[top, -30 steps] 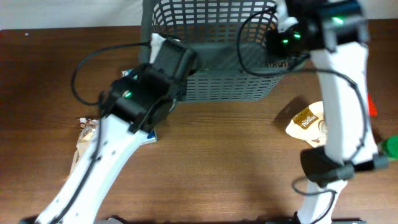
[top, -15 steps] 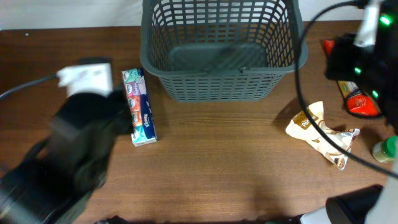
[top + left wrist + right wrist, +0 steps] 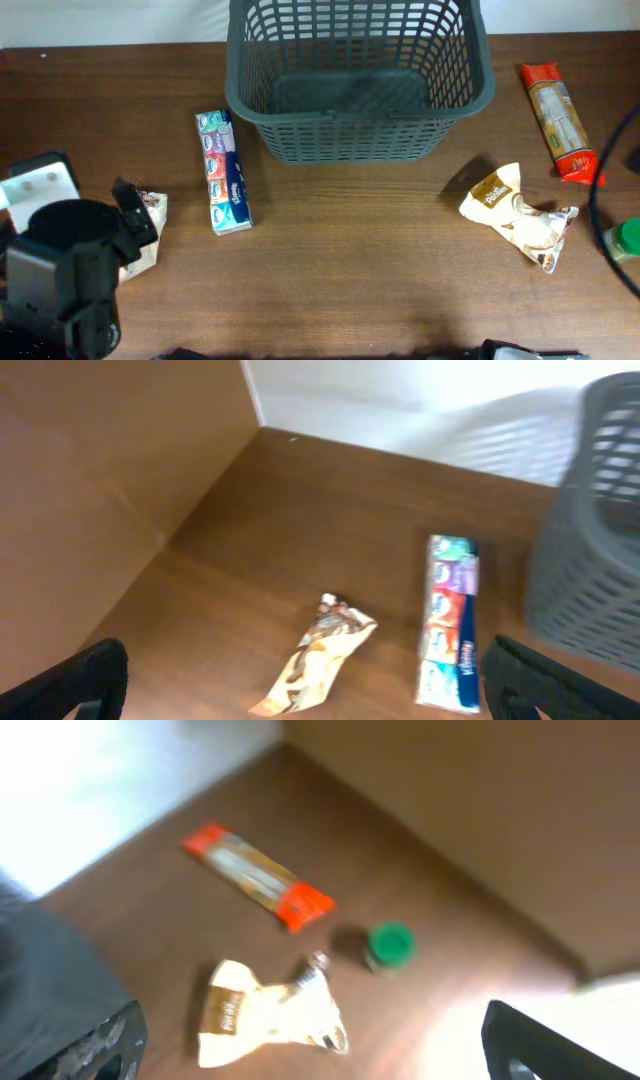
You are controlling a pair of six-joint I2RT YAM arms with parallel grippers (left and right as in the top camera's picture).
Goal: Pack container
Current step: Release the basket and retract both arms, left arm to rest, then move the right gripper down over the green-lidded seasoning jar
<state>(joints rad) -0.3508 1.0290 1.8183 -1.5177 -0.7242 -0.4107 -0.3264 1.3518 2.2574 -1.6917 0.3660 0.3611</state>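
The container [image 3: 360, 130], a dark grey lattice basket, stands at the back centre with nothing visible inside; its side [image 3: 600, 540] shows at the right of the left wrist view. My left gripper [image 3: 320, 690] hangs open above the table's left side, over a crumpled brown-and-cream packet [image 3: 320, 655] and beside a colourful tissue pack [image 3: 452, 615]. My right gripper [image 3: 330, 1045] is open too, high over a white-and-brown packet [image 3: 265, 1015]. Neither gripper holds anything. In the overhead view only the left arm [image 3: 60, 275] shows, at the near left corner.
The tissue pack [image 3: 223, 172] lies left of the basket and the crumpled packet [image 3: 148, 232] is half hidden by my left arm. On the right lie the white-and-brown packet [image 3: 515, 212], a red-and-orange packet [image 3: 558, 120] and a green-capped item [image 3: 625, 240].
Both arms have pulled back from the basket toward the near corners of the table. Both grippers have gone from shut to wide open.
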